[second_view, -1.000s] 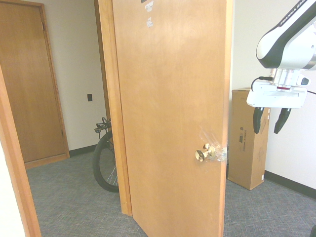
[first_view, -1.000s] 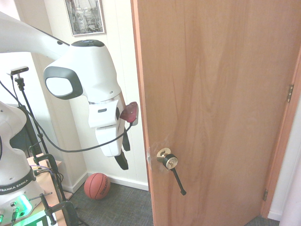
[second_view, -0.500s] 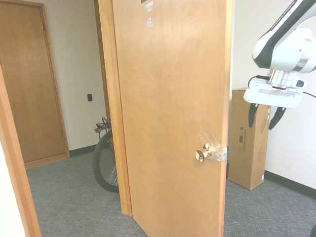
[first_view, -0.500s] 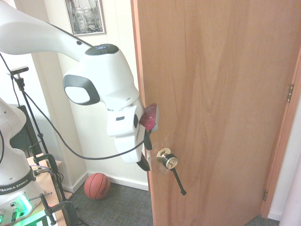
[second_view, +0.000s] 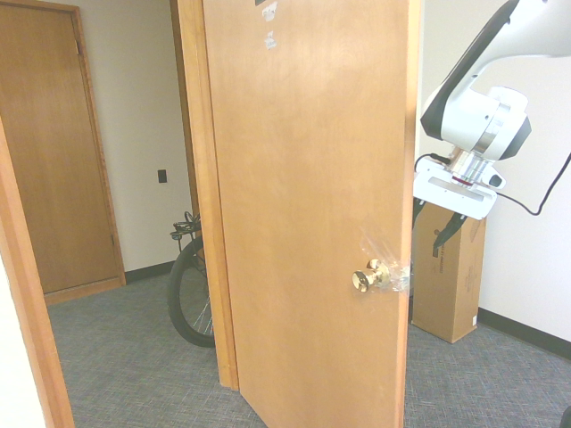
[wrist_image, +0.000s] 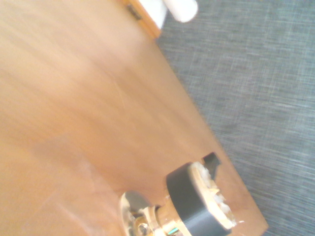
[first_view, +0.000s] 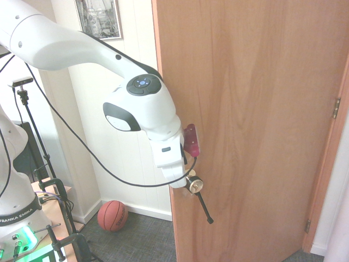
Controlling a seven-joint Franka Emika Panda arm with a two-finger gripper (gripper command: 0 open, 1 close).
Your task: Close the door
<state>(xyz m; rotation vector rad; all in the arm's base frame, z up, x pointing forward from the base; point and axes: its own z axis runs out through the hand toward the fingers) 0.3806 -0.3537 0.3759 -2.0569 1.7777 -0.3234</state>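
The tall light-brown wooden door (first_view: 256,109) has a smooth, faintly satin face with visible grain. Its round brass-coloured metal knob (second_view: 361,280) looks polished and glossy; clear, crinkled plastic-looking film (second_view: 393,277) shines beside it. The black band (wrist_image: 193,199) looks smooth. The tall brown cardboard box (second_view: 446,285) is matt, the grey woven-looking carpet (wrist_image: 256,88) rough.

- Your tall wooden door (first_view: 251,109): light brown, streaked with darker grain.
- Your round knob (first_view: 194,185): brass, banded black; its thin rod (first_view: 204,207), black.
- Your round rubber basketball (first_view: 113,216): orange-red, lined black.
- Your woven carpet (second_view: 134,366): blue-grey, flecked.
- Your tall cardboard box (second_view: 451,285): tan, dark print.
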